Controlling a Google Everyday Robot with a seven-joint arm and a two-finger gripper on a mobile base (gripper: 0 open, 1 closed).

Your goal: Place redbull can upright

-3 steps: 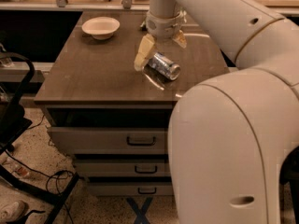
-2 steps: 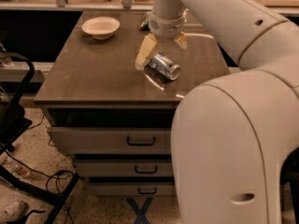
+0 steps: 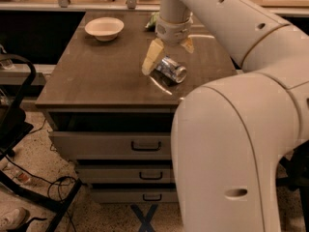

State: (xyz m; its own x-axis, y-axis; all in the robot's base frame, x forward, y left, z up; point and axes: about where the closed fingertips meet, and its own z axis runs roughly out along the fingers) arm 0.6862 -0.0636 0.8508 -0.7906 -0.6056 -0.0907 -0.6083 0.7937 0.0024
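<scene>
The redbull can, silver and blue, lies on its side on the brown table, right of centre, its silver top pointing front right. My gripper hangs straight down over the can. Its cream fingers are spread: the left finger reaches down beside the can's left end, and the right finger is behind it at the far right. The can rests on the table and the fingers do not clamp it.
A cream bowl stands at the table's back left. A green bag peeks out behind the gripper at the back edge. Drawers lie under the tabletop. My large white arm fills the right foreground. A black frame stands at the left.
The gripper has shifted slightly to the right and down over the can. The can has not moved.
</scene>
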